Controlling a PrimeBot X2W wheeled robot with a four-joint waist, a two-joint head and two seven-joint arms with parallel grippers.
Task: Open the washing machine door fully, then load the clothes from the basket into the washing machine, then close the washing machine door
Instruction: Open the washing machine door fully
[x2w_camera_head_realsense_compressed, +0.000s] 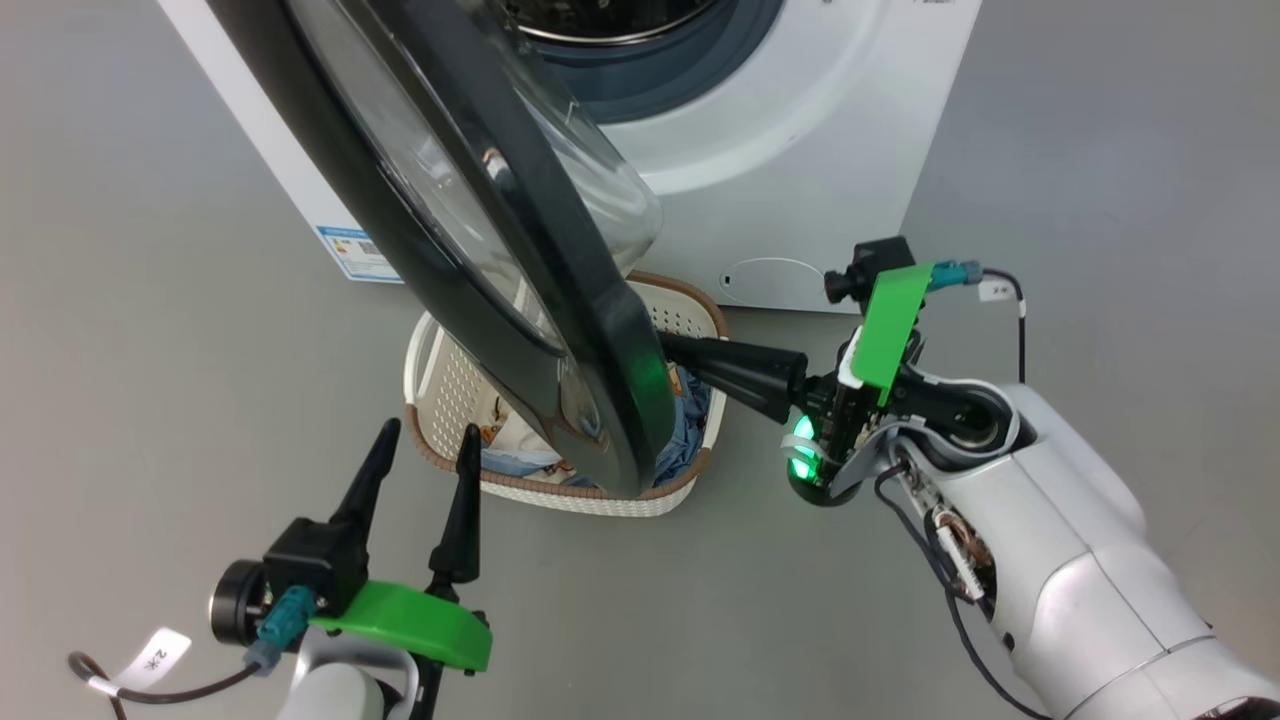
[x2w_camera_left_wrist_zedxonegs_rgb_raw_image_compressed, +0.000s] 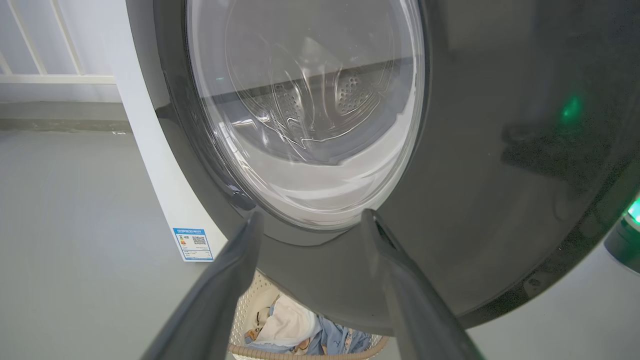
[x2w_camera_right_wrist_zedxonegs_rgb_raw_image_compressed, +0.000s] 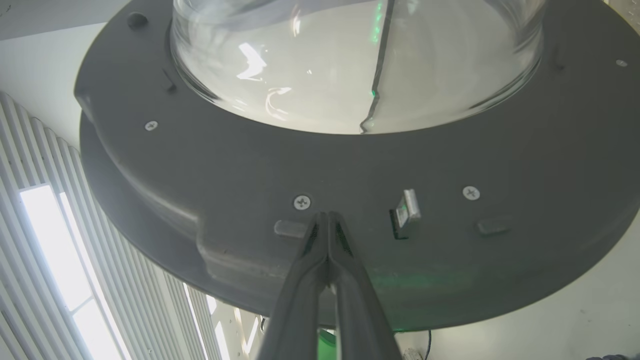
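Two fingers of the right gripper (x2w_camera_right_wrist_zedxonegs_rgb_raw_image_compressed: 327, 217) are pressed tight together with nothing between them. Their tips are set against the grey inner face of the washing machine door (x2w_camera_right_wrist_zedxonegs_rgb_raw_image_compressed: 225, 165), just beside a screw (x2w_camera_right_wrist_zedxonegs_rgb_raw_image_compressed: 302, 202) and left of the metal latch tab (x2w_camera_right_wrist_zedxonegs_rgb_raw_image_compressed: 406, 212). The left gripper (x2w_camera_head_realsense_compressed: 428, 440) has its fingers spread wide and empty, pointing at the door's glossy black outer ring below the glass window (x2w_camera_left_wrist_zedxonegs_rgb_raw_image_compressed: 305, 110), near it but apart. The door stands partly open, its lower edge over the basket (x2w_camera_head_realsense_compressed: 440, 390). The basket sits on the grey floor (x2w_camera_head_realsense_compressed: 150, 400) just in front of the washing machine (x2w_camera_head_realsense_compressed: 800, 150) and holds the clothes (x2w_camera_left_wrist_zedxonegs_rgb_raw_image_compressed: 290, 325), white cloth on light blue fabric.
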